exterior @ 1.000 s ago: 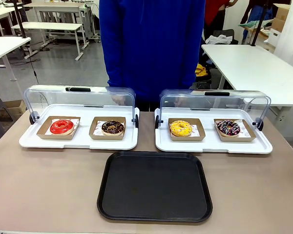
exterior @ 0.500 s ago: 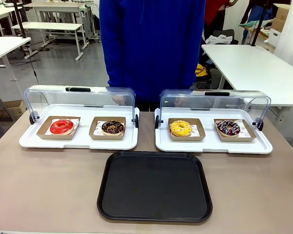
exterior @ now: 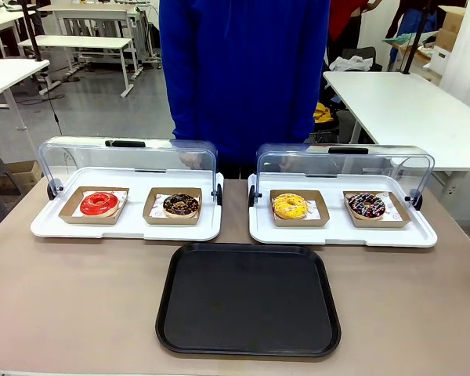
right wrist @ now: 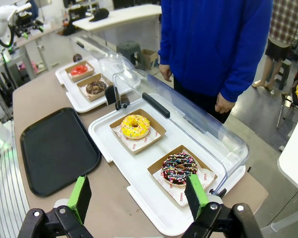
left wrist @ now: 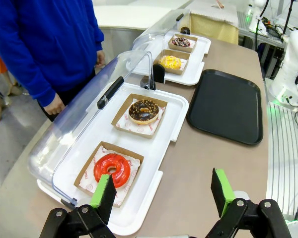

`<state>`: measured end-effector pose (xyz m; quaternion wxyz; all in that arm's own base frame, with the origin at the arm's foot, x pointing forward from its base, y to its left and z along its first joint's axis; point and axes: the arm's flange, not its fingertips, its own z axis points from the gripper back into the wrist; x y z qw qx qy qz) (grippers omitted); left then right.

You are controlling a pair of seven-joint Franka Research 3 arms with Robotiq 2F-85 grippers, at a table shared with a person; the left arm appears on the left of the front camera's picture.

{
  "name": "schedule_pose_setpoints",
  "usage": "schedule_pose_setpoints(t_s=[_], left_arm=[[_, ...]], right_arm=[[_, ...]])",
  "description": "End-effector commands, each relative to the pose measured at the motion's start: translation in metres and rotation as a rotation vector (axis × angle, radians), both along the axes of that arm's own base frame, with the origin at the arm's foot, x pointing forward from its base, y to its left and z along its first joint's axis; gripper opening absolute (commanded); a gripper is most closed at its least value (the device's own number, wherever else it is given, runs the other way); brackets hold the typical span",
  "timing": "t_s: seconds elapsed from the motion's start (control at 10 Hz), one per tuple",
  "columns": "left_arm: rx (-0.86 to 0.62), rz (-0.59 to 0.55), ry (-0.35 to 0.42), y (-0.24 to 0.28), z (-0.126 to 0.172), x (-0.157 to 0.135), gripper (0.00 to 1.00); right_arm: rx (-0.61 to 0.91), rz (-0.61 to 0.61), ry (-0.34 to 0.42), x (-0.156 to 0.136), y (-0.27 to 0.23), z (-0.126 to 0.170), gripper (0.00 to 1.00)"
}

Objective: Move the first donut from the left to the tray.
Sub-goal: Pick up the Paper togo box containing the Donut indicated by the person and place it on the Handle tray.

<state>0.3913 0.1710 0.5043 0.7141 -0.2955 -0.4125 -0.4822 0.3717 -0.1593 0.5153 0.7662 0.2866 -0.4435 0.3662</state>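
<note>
The red-glazed donut (exterior: 99,204) lies in its small brown cardboard tray at the left end of the left white display tray (exterior: 55,228); it also shows as the red donut (left wrist: 112,168) and, far off, the red donut (right wrist: 79,70). The big black tray (exterior: 248,299) rests bare near the table's front, seen too as the black tray (left wrist: 226,104) and the black tray (right wrist: 56,148). My left gripper (left wrist: 162,191) hovers open high up, well away from the red donut. High up and off to the right of the right display tray, my right gripper (right wrist: 138,196) is open and holds nothing.
A chocolate donut (exterior: 180,205) sits beside the red one. The right display tray (exterior: 264,233) carries a yellow donut (exterior: 290,206) and a sprinkled chocolate donut (exterior: 366,206). Both clear lids (exterior: 129,157) stand raised. A person in a blue top (exterior: 243,70) stands at the far edge.
</note>
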Motion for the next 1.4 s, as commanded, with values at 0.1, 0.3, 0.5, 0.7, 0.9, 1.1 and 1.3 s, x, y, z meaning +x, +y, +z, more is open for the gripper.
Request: schedule_pose_setpoints(t_s=[0.1,0.3,0.5,0.7,0.9,1.1,1.3], left_arm=[[-0.018,-0.013,-0.025,0.0009,0.0006,0.0012,1.00],[-0.018,-0.013,-0.025,0.0009,0.0006,0.0012,1.00],[-0.018,-0.013,-0.025,0.0009,0.0006,0.0012,1.00],[-0.018,-0.013,-0.025,0.0009,0.0006,0.0012,1.00],[-0.018,-0.013,-0.025,0.0009,0.0006,0.0012,1.00],[-0.018,-0.013,-0.025,0.0009,0.0006,0.0012,1.00],[-0.018,-0.013,-0.025,0.0009,0.0006,0.0012,1.00]], right_arm=[[0.013,0.007,-0.037,0.0044,-0.0006,0.0012,1.00],[0.013,0.007,-0.037,0.0044,-0.0006,0.0012,1.00],[0.013,0.007,-0.037,0.0044,-0.0006,0.0012,1.00],[0.013,0.007,-0.037,0.0044,-0.0006,0.0012,1.00],[0.013,0.007,-0.037,0.0044,-0.0006,0.0012,1.00],[0.013,0.007,-0.037,0.0044,-0.0006,0.0012,1.00],[0.013,0.007,-0.037,0.0044,-0.0006,0.0012,1.00]])
